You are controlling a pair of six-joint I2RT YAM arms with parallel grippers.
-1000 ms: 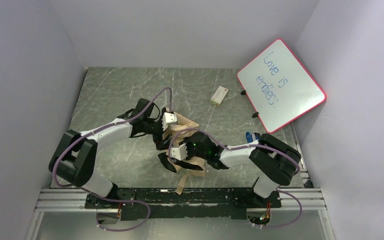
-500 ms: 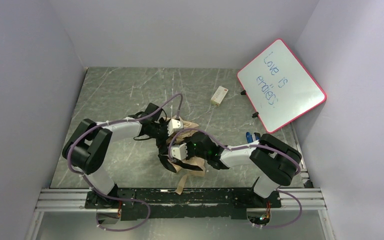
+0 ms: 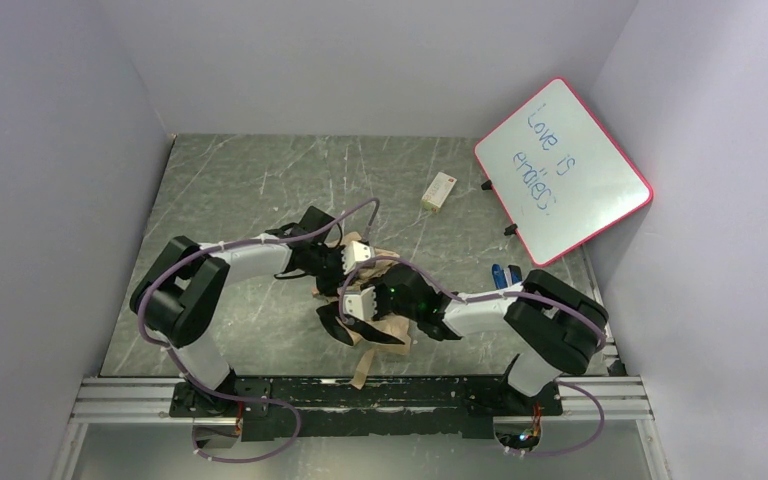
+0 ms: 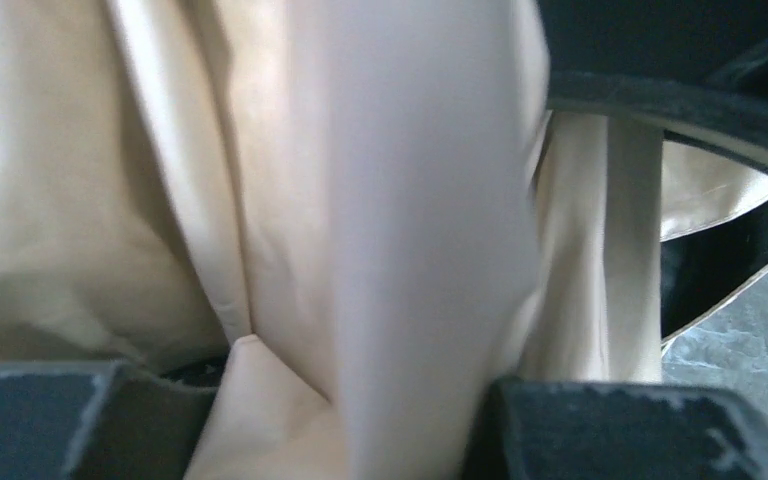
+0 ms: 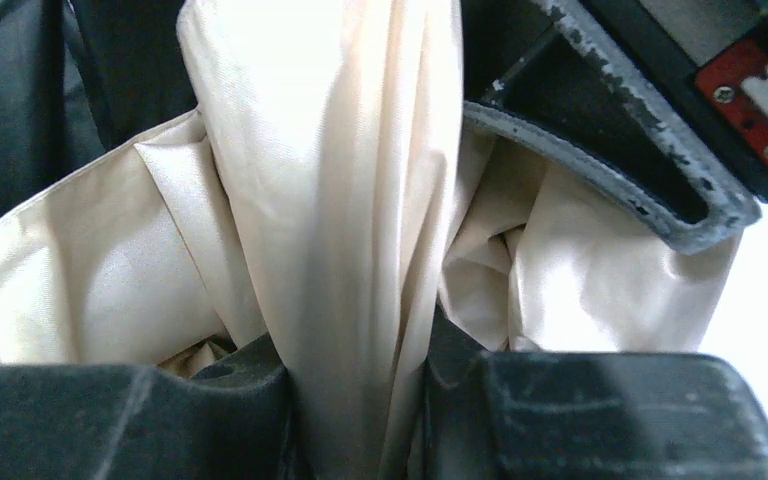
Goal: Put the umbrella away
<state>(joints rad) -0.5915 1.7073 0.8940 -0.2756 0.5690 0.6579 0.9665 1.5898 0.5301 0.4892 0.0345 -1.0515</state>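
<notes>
The right gripper [image 3: 360,304] pinched a tan fold of the umbrella [image 5: 340,200] tight between its fingers [image 5: 110,420], the cloth rising straight ahead of the claw. Just beyond it, on the bundle's far side, the left gripper [image 3: 353,256] stood with jaws closed on another fold, cloth pinched between its fingers. The crumpled umbrella lay between both claws. Its long axis seemingly ran from behind the right claw out toward the left, both arms equally close.

Umbrella [image 5: 330,200]: cream-tan outside — black inside
Whiteboard [image 3: 563,170]: white, pink frame, blue writing
Table [image 3: 240,190]: grey-green — white marble veining
</notes>
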